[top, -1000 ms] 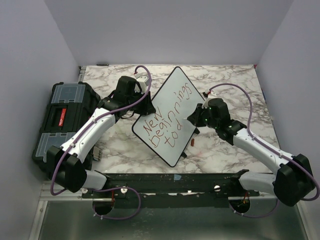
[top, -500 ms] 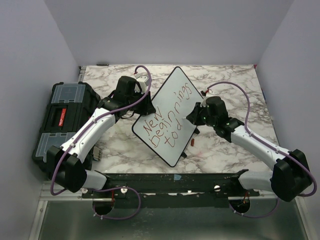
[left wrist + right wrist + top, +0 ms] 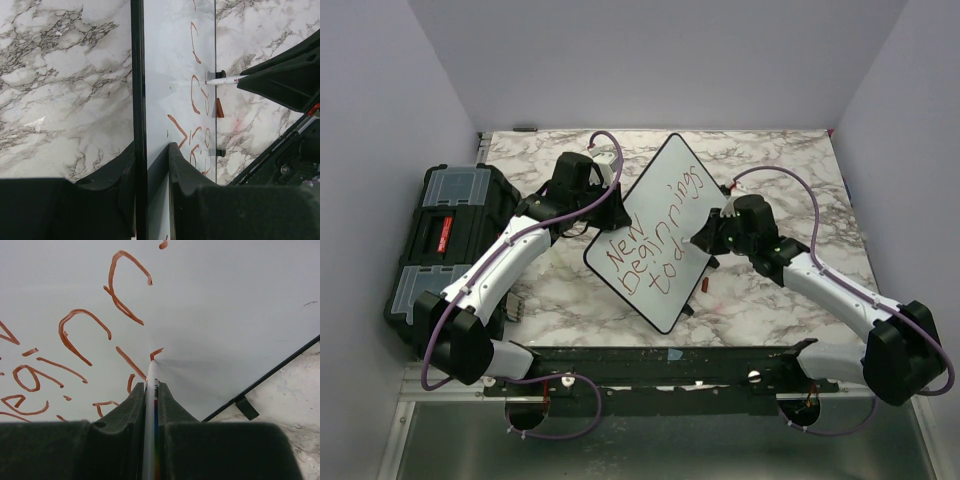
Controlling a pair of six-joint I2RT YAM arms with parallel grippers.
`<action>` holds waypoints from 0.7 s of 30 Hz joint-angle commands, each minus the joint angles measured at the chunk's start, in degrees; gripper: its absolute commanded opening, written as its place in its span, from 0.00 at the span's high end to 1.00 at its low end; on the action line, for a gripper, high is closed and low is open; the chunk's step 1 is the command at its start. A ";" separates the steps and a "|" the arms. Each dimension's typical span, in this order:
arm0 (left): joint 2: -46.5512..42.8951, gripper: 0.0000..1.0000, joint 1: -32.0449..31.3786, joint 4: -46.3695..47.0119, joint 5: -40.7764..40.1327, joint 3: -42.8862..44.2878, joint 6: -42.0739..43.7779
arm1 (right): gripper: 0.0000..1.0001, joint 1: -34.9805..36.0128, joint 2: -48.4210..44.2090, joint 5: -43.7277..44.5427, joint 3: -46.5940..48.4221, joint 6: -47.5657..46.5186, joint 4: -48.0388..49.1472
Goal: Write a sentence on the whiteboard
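One toolbox (image 3: 445, 240) sits at 9 o'clock of the one whiteboard (image 3: 660, 170), whose edge the left gripper (image 3: 151, 147) pinches, while the right gripper (image 3: 151, 387) pinches one marker (image 3: 152, 371).

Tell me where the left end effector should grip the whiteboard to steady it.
The thin black-framed edge where the left end effector sits, approached from that side, one finger per face. The whiteboard is a thin panel, and the marker in the right end effector works the opposite half.
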 commanded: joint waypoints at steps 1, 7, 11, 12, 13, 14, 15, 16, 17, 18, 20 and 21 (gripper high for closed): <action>2.93 1.00 -1.85 -7.03 -7.78 -2.15 9.68 | 0.99 -0.08 -1.39 -1.61 -2.50 -0.73 -1.08; 3.02 1.00 -1.90 -7.07 -7.85 -2.13 9.67 | 0.99 -0.08 -1.89 1.28 -3.03 -0.98 -2.29; 3.09 1.00 -2.01 -7.04 -7.90 -2.13 9.68 | 0.99 -0.08 -0.97 4.02 -1.84 -0.69 -2.55; 3.09 1.00 -2.02 -7.09 -7.90 -2.18 9.68 | 0.99 -0.07 -0.61 4.60 -1.38 -0.61 -2.53; 3.11 1.00 -2.01 -7.05 -7.95 -2.11 9.68 | 0.99 -0.07 -0.09 5.00 -0.89 -0.59 -2.62; 3.08 1.00 -2.01 -7.04 -7.99 -2.11 9.67 | 0.99 -0.09 0.26 5.45 -0.28 -0.59 -2.70; 3.17 1.00 -2.02 -7.03 -7.95 -2.20 9.68 | 0.99 -0.08 0.63 5.80 0.36 -0.62 -2.78; 3.20 1.00 -2.06 -7.08 -8.04 -2.19 9.66 | 0.99 -0.07 0.96 6.03 0.88 -0.58 -2.87; 3.17 1.00 -2.06 -7.11 -8.05 -2.13 9.67 | 0.99 -0.09 1.24 6.13 1.60 -0.71 -2.80; 3.27 1.00 -2.10 -7.13 -8.07 -2.11 9.63 | 0.99 -0.07 1.55 6.14 2.20 -0.75 -2.81; 3.24 1.00 -2.06 -7.13 -8.17 -2.12 9.68 | 0.99 -0.12 2.33 5.97 3.38 -0.83 -2.80; 3.21 1.00 -2.10 -7.13 -8.16 -2.03 9.65 | 0.99 -0.07 2.57 5.84 3.87 -0.78 -2.81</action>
